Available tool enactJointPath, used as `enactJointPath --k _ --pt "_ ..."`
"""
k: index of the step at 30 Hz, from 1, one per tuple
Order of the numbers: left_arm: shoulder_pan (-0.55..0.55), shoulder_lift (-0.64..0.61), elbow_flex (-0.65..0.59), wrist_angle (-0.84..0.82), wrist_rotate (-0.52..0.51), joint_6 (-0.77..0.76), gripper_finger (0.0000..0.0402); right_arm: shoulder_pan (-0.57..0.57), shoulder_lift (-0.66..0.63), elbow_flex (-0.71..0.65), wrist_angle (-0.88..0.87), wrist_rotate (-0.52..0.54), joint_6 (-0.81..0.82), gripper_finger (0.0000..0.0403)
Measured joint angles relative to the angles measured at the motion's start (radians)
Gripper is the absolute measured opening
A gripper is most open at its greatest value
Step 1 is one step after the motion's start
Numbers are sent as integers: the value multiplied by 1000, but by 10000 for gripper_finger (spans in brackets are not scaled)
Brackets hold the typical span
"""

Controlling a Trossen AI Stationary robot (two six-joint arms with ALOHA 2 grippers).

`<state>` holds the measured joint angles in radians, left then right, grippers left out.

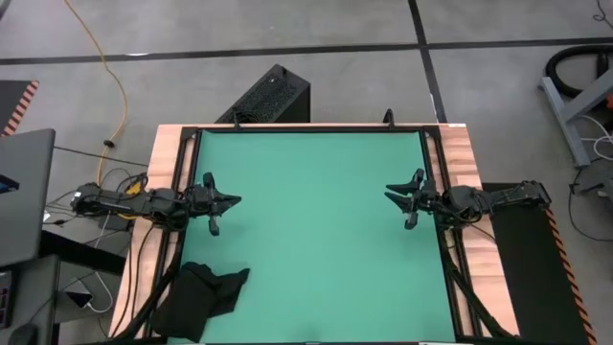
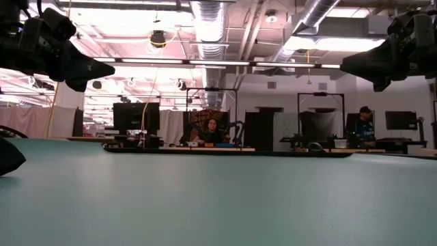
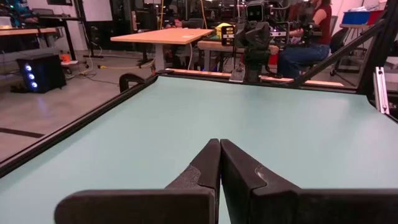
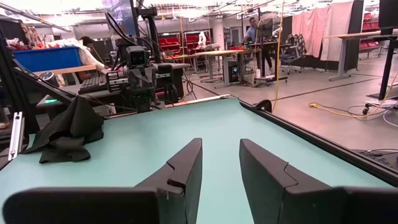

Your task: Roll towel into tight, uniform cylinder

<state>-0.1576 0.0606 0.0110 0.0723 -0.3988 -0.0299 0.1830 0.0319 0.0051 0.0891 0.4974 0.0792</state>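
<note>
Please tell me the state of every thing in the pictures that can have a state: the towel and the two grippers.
towel: crumpled in a loose heap, not rolled, at the green mat's near left corner, partly over its edge.
left gripper: shut, empty, held above the mat's left side, apart from the towel.
right gripper: open, empty, held above the mat's right side.

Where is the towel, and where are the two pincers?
towel [image 1: 203, 292]: high view, middle of the crumpled cloth.
left pincer [image 1: 231, 200]: high view, at its fingertips.
right pincer [image 1: 390, 193]: high view, at its fingertips.
</note>
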Motion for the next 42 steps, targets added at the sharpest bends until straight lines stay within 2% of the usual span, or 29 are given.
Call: enactJointPath --k 12,24,29,35,38,42 --pt "0 0 0 1 0 0 0 0 0 0 0 0 0 132" --pt "0 0 0 1 0 -142 0 -7 0 0 1 5 -25 132" --pt "0 0 0 1 -1 -163 0 -15 0 0 5 4 109 132" --pt "0 0 0 1 -10 -166 0 -15 0 0 20 3 113 132" --pt "0 0 0 1 -10 -136 0 -15 0 0 19 3 96 132" --pt "0 0 0 21 -32 -192 0 -26 0 5 112 -1 8 132"
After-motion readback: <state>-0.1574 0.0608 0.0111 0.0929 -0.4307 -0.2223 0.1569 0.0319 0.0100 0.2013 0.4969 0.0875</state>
